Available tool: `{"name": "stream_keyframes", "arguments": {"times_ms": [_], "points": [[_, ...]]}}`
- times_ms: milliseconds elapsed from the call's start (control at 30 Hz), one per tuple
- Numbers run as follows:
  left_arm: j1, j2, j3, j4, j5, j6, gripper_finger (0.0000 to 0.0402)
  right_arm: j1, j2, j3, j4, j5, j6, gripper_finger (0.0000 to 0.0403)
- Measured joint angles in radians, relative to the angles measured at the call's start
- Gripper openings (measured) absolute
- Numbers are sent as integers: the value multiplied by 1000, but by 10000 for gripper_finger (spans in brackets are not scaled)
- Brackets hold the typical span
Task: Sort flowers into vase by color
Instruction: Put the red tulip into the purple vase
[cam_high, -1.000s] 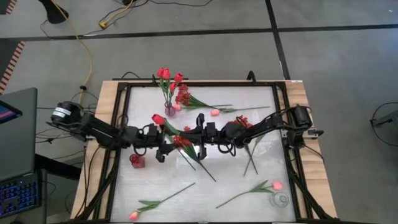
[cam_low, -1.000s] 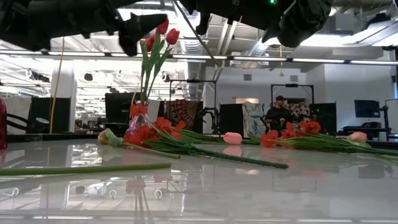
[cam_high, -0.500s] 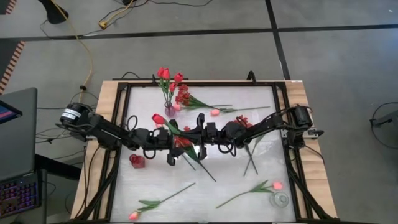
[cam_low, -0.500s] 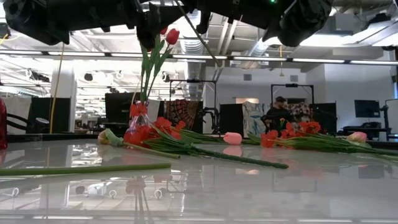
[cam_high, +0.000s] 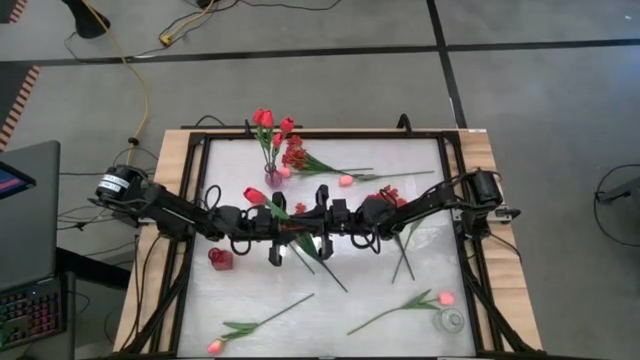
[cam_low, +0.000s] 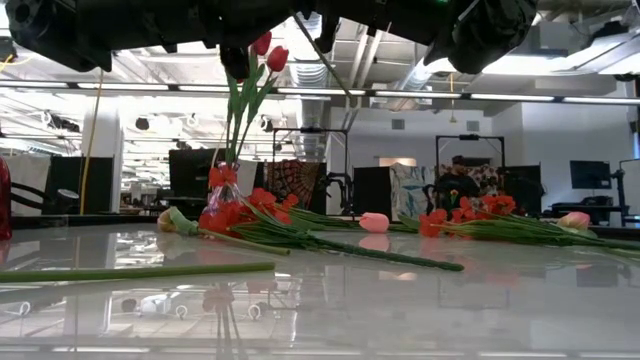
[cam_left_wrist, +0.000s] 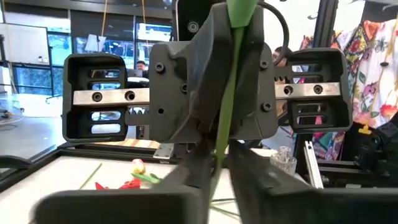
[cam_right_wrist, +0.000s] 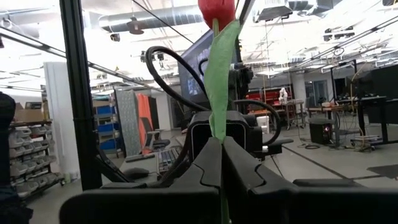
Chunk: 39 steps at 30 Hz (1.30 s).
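Note:
A red tulip (cam_high: 255, 195) on a long green stem is held in the air over the table's middle. My left gripper (cam_high: 289, 236) reaches in from the left and my right gripper (cam_high: 318, 228) from the right, both shut on its stem and facing each other. A small glass vase (cam_high: 272, 178) at the far side holds red tulips (cam_high: 268, 121) upright. Red sprays (cam_high: 295, 155) and pink tulips (cam_high: 345, 181) lie beside it. More pink tulips (cam_high: 215, 345) (cam_high: 445, 297) lie near the front edge. My left gripper pinches the tulip's stem (cam_left_wrist: 219, 152) between its two fingers, below the right gripper's hold. The fingers come about level from the table's left and lie across the stem. The tulip is clear of the table. My right gripper pinches the stem and a leaf (cam_right_wrist: 217, 127) between its two fingers, coming about level from the table's right, across the stem. The red head (cam_right_wrist: 216, 9) stands above the fingers. The stem's lower end (cam_high: 343, 288) slants toward the near right.
A small red vessel (cam_high: 219, 257) stands at the left and a clear glass vessel (cam_high: 452, 321) at the near right corner. Loose green stems (cam_high: 405, 255) lie right of centre. A black frame (cam_high: 196, 200) runs round the table. A person (cam_low: 455, 185) is far behind it.
My left gripper has gone toward the table's right, up to the stem held by my right gripper, and has shut on it. The tulip has stayed almost in place, clear of the table.

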Motion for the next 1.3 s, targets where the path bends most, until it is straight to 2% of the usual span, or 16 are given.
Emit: {"name": "stream_keyframes", "arguments": {"times_ms": [67, 300, 400, 533, 700, 800, 1033, 1133, 1300], "points": [[0, 0, 0, -1, 0, 5, 9, 0, 0, 0, -5, -2, 0, 37], [0, -3, 0, -21, 1, 9, 2, -3, -1, 0, -32, -1, 35, 73], [0, -40, 0, -82, 1, 21, 1, -5, -14, 0, -83, -1, 38, 99], [0, -146, 1, -231, -6, 43, 1, -8, -51, 0, -174, -1, 24, 155], [0, -327, 1, -496, -89, 42, 0, -23, -125, 0, -333, -1, -4, 238], [0, -437, 1, -657, -148, 30, 0, -28, -173, 0, -439, 1, -27, 271], [20, -653, 1, -909, -347, 66, 0, -30, -213, 0, -556, 9, -27, 288], [73, -717, 1, -978, -347, 75, 0, -25, -213, 0, -568, 11, -27, 287], [211, -782, 1, -1085, -278, 49, 0, -17, -213, 0, -603, 11, -25, 287]]}}
